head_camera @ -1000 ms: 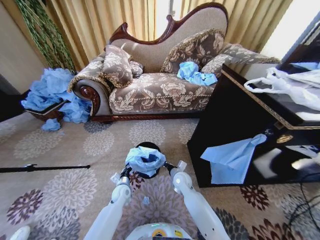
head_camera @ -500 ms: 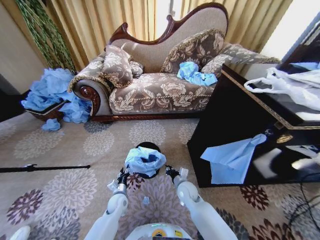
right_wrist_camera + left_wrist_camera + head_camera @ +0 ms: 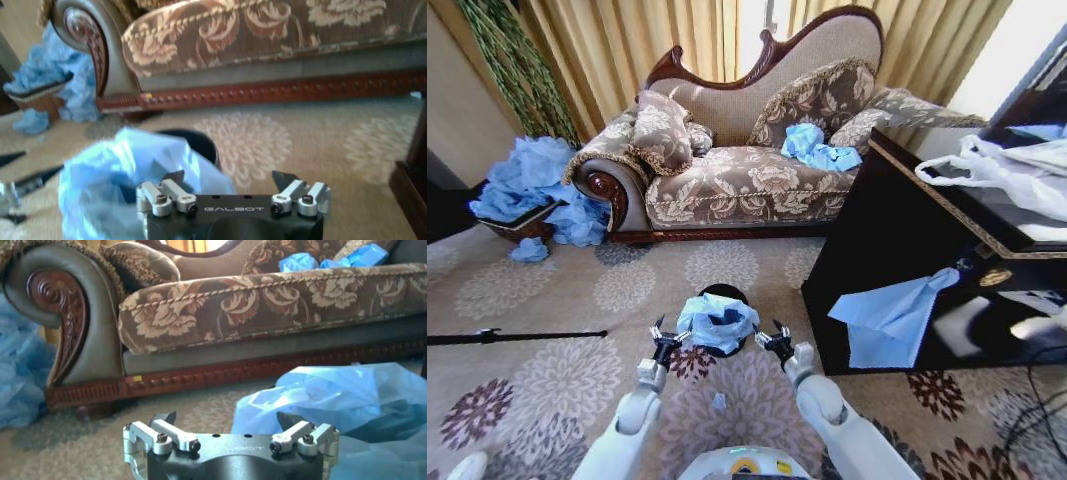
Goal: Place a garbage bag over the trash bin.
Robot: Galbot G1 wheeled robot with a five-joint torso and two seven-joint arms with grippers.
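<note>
Your left gripper (image 3: 663, 341) hangs spread and empty just left of the trash bin (image 3: 723, 294), apparently clear of the plastic. Between the arms, the garbage bag (image 3: 716, 318) sits bunched over the rim, not visibly pulled down. Your right gripper (image 3: 774, 340) flanks it, fingers apart.

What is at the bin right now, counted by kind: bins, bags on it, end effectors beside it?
trash bin: 1
garbage bag, draped over its rim: 1
end effectors, both open, one on each side of the bin: 2 (left end effector, right end effector)
Total: 4
</note>
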